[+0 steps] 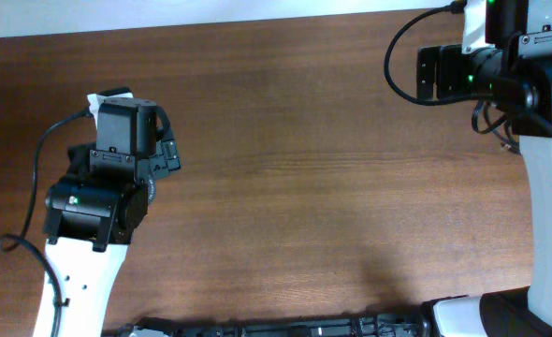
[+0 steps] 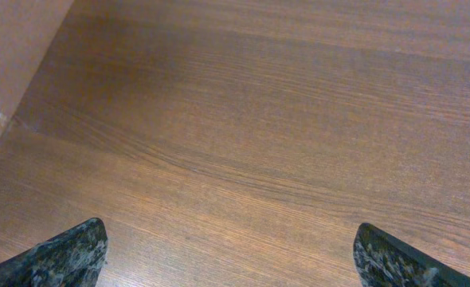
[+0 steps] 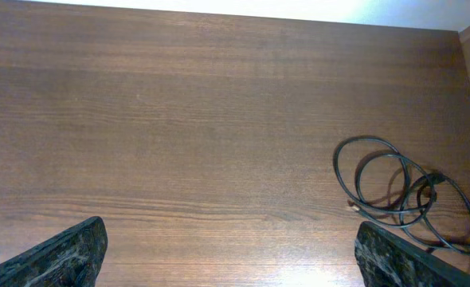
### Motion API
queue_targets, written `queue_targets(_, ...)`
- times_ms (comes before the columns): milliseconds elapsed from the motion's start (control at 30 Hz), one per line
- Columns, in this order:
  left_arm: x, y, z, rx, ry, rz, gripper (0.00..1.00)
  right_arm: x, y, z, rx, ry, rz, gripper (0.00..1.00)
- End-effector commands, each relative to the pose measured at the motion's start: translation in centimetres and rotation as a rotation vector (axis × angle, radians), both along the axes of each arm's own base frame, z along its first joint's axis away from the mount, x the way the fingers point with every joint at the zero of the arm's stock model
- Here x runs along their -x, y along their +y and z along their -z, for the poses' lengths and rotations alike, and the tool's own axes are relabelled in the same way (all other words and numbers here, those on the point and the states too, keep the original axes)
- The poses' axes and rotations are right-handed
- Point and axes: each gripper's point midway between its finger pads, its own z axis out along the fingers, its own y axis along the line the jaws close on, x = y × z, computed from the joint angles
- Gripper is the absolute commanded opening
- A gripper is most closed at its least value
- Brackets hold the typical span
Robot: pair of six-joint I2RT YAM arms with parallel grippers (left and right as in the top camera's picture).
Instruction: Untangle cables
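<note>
The cables [image 3: 398, 185] are thin black cords lying in a few overlapping loops on the brown table, low on the right of the right wrist view. One small pale plug end [image 3: 351, 207] points left. My right gripper [image 3: 231, 249] is open with nothing between its fingers, and its right fingertip [image 3: 386, 255] is just below the loops without touching them. In the overhead view part of the cables [image 1: 486, 122] shows under the right arm at the top right. My left gripper [image 2: 231, 249] is open over bare wood at the left.
The table's far edge [image 3: 219, 9] meets a pale wall. A side edge [image 2: 28, 88] runs close on the left of the left wrist view. Thick black arm wires [image 1: 402, 65] hang near the right arm. The left arm [image 1: 98, 197] stands at the left.
</note>
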Motion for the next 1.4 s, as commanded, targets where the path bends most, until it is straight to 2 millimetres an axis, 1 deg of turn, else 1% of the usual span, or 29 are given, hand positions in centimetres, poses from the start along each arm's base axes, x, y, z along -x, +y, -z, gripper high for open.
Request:
queue_targets(0, 0.1, 0.4, -0.7, 0.004, -0.028, -0.025, 0.99, -0.1, -0.2, 0.3, 0.018, 0.008, 0.006, 0.99)
queue_targets(1100, 0.3, 0.4, -0.6, 0.002, -0.022, -0.025, 0.99, -0.1, -0.2, 0.3, 0.018, 0.008, 0.006, 0.99)
queue_targets(1167, 0.7, 0.5, -0.6, 0.004, -0.014, -0.023, 0.99, -0.1, -0.2, 0.3, 0.018, 0.008, 0.006, 0.99)
queue_targets(1233, 1.8, 0.1, -0.2, 0.032, 0.006, 0.002, 0.99, -0.1, -0.2, 0.3, 0.018, 0.008, 0.006, 0.99)
queue_targets(1333, 3.4, -0.3, 1.2, 0.069, 0.006, 0.028, 0.99, -0.1, -0.2, 0.3, 0.018, 0.008, 0.006, 0.99)
queue_targets(1367, 3.9, -0.2, 2.0, 0.072, 0.003, 0.030, 0.99, -0.1, -0.2, 0.3, 0.018, 0.008, 0.006, 0.99)
